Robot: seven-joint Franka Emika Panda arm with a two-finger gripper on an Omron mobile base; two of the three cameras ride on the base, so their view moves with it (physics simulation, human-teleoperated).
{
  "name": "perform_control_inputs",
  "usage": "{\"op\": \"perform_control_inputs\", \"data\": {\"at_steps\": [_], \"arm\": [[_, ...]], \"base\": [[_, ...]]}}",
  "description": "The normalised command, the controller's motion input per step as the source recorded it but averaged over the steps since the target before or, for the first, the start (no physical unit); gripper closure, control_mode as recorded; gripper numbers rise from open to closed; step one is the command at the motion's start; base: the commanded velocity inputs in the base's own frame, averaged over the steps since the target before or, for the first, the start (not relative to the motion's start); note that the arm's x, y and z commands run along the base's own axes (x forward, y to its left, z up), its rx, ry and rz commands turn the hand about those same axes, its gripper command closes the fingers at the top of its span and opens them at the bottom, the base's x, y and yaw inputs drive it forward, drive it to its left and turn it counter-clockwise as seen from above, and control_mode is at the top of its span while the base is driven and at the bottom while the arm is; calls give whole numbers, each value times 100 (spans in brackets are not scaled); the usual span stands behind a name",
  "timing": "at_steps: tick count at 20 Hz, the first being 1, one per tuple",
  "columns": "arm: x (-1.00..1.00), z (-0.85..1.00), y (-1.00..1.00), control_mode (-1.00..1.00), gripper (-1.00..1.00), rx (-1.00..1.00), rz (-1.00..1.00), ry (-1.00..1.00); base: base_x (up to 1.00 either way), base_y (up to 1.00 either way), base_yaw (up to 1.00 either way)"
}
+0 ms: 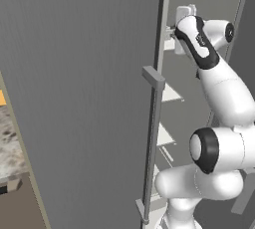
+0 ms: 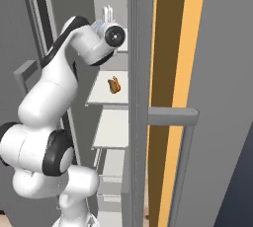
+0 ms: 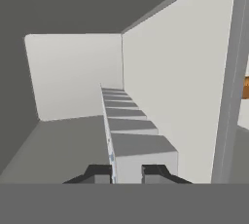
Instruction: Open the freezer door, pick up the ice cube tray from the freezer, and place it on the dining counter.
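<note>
The freezer door [image 1: 89,98] stands open; the hand [image 3: 127,173], reaching inside the freezer [image 3: 165,86], grips the upright ice cube tray [image 3: 129,130] narrowly. Next: withdraw toward the dining worktop.

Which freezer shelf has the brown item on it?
The highest fully visible shelf; a small brown item sits on it, none on the two below.
</note>
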Motion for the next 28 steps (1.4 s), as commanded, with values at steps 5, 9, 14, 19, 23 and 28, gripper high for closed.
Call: {"op": "perform_control_inputs", "data": {"at_steps": [5,9,14,19,23,28], "arm": [[-48,20,0,-100,100,0,0,0],[-59,6,-5,-100,100,0,-1,0],[-69,0,-21,-100,100,0,-2,0],[-76,0,-14,-100,100,0,-2,-1],[-82,0,-1,-100,100,0,0,0],[-74,0,0,-100,100,0,-3,0]], "base": [[0,0,0],[0,0,0],[0,0,0],[0,0,0],[0,0,0],[0,0,0]]}}
